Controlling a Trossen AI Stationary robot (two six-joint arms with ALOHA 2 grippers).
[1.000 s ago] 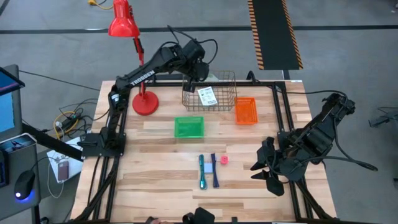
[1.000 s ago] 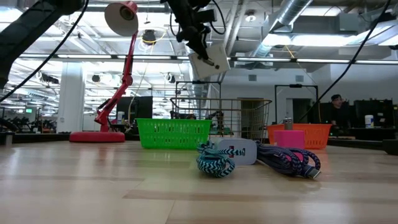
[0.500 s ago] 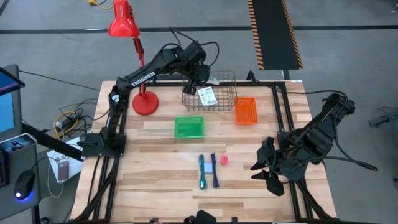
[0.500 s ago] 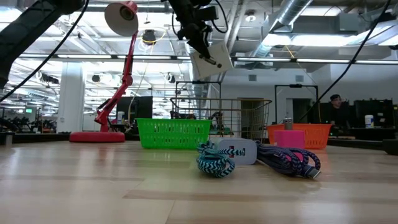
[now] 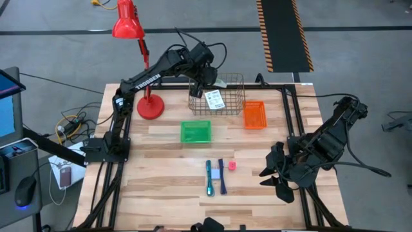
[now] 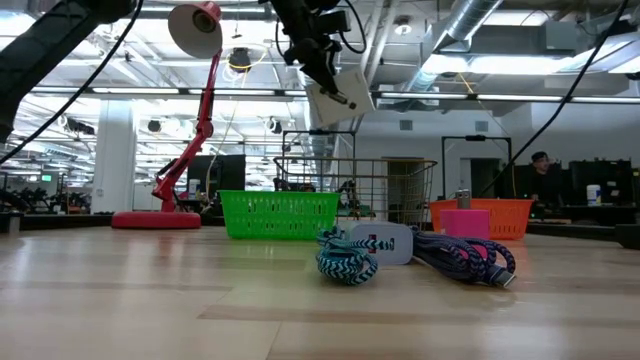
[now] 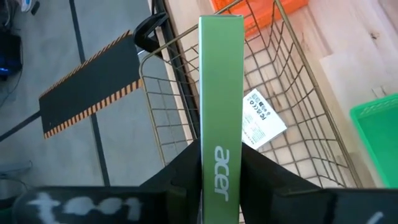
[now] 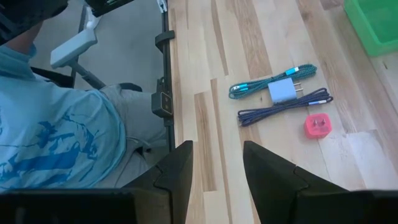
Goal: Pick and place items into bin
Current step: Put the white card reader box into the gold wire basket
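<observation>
The packet, a flat box with a green edge and white printed face, is clamped between the left gripper's fingers and hangs above the wire bin at upper centre of the high view; in the low view it shows as a white slab tilted high over the bin's rim. It has not been let go, so this item is judged mid-delivery and not yet placed. A white printed label or card already lies on the bin floor. Left on the table, low and centre in the high view, are the teal cable, the dark blue cable, a pale charger block lying between the two cables, and the pink block just right of them; these look more like coiled cables than pens. A green basket and an orange basket stand nearer the bin. The right gripper waits at lower right, its fingers spread and empty. Against the earlier frames, the packet has edged slightly further over the bin; the rest is unchanged.
</observation>
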